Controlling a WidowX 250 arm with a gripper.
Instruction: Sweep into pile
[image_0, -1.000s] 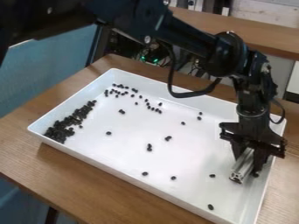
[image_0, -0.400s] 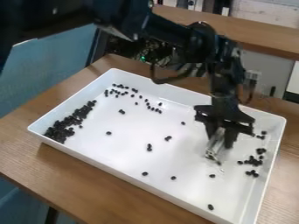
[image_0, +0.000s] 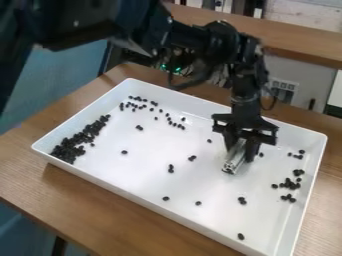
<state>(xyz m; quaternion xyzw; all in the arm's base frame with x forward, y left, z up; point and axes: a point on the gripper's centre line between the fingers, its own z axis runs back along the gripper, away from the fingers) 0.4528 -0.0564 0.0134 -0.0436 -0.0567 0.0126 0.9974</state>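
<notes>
Closer to the middle of the tray (image_0: 140, 182) than before, the hand (image_0: 241, 146) has shifted away from one short side. Brown wood tabletop (image_0: 73, 200) carries the white, low-walled tray, where the hand grasps a silvery, grooved metal bar (image_0: 234, 161), tilted. Small, rounded, near-black beans (image_0: 67, 150) (rather like coffee) crowd densely by the opposite short wall, with looser ones strewn mid-tray and little clusters (image_0: 289, 185) beyond the bar.
</notes>
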